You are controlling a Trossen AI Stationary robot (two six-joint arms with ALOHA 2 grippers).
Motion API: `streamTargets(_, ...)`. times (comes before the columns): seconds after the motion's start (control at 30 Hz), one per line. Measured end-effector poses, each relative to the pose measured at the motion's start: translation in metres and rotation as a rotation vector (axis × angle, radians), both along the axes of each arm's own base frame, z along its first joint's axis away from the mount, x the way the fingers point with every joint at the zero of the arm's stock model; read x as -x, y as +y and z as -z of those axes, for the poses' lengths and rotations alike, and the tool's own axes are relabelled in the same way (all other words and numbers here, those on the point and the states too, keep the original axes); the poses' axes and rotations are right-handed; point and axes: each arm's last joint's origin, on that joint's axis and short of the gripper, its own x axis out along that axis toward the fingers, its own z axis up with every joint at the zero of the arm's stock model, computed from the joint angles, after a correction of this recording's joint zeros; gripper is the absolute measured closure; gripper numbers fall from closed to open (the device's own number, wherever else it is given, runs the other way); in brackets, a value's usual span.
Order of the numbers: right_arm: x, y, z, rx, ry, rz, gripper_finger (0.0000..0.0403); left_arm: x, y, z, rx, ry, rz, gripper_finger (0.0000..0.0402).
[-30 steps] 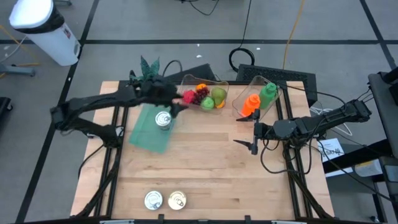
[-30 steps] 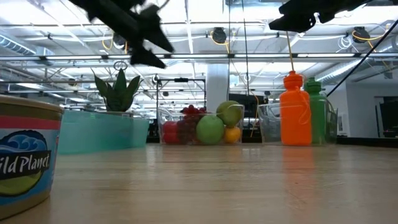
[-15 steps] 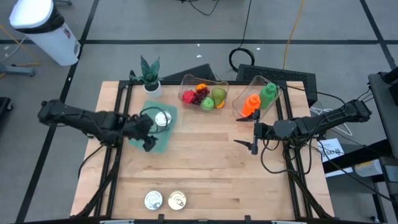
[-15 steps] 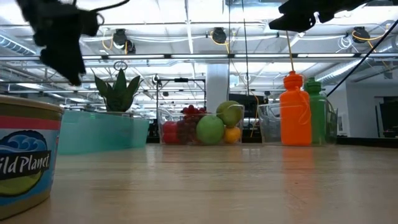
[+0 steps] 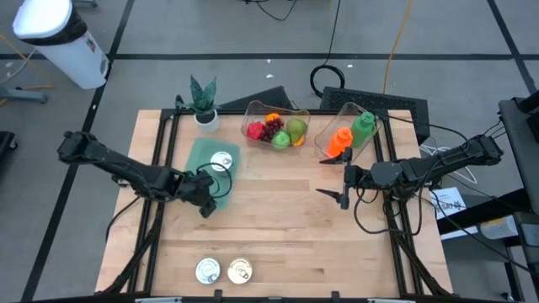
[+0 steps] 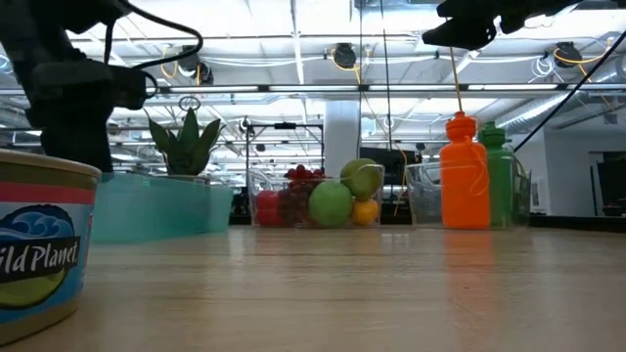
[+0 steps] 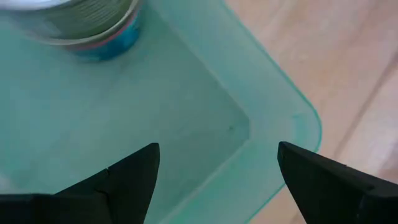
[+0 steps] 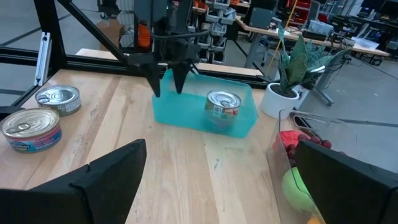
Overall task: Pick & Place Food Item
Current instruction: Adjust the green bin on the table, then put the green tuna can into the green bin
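Note:
A teal tray (image 5: 202,168) lies on the table's left half with one tuna can (image 5: 221,162) standing in its far end. Two more cans (image 5: 207,270) (image 5: 240,270) stand at the near edge. My left gripper (image 5: 206,204) hangs open over the tray's near end, pointing steeply down; in the left wrist view its fingers (image 7: 134,177) straddle the tray's floor (image 7: 186,106) without touching, and the can (image 7: 93,25) sits beyond them. My right gripper (image 5: 335,197) waits open above the table's right half, holding nothing.
A clear bin of fruit (image 5: 274,129) and a bin with an orange and a green bottle (image 5: 347,135) stand at the far edge. A potted plant (image 5: 202,101) is at the far left. One near can (image 6: 39,254) fills the low view's left.
My left gripper has swung from the tray's far end beside the fruit bin toward the table's near-left, sinking and tipping more steeply down, and now hangs over the tray's near end. Its fingers stay open. The can in the tray has not moved.

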Motion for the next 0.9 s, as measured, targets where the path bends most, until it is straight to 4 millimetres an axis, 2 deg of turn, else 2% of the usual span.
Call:
streamTargets(0.3,0.0,0.0,0.0,0.002,0.001,0.0,0.0008,-0.028,-0.013,0.0,0.108,-0.183,0.092,0.0066)
streamTargets(0.5,0.0,0.0,0.0,-0.008,-0.001,0.002,0.0008,-0.036,-0.016,0.0,0.112,-0.24,0.135,0.0066)
streamTargets(0.63,0.0,0.0,0.0,-0.048,-0.006,0.003,0.0008,-0.037,-0.021,-0.024,0.03,-0.458,0.245,0.0066)
streamTargets(0.77,-0.001,0.003,0.004,-0.096,-0.018,-0.098,0.0008,-0.035,-0.025,-0.05,-0.029,-0.665,0.347,0.0066)
streamTargets(0.9,-0.002,0.006,0.004,-0.11,-0.067,-0.174,0.0008,-0.033,-0.026,-0.079,-0.014,-0.92,0.342,0.0066)
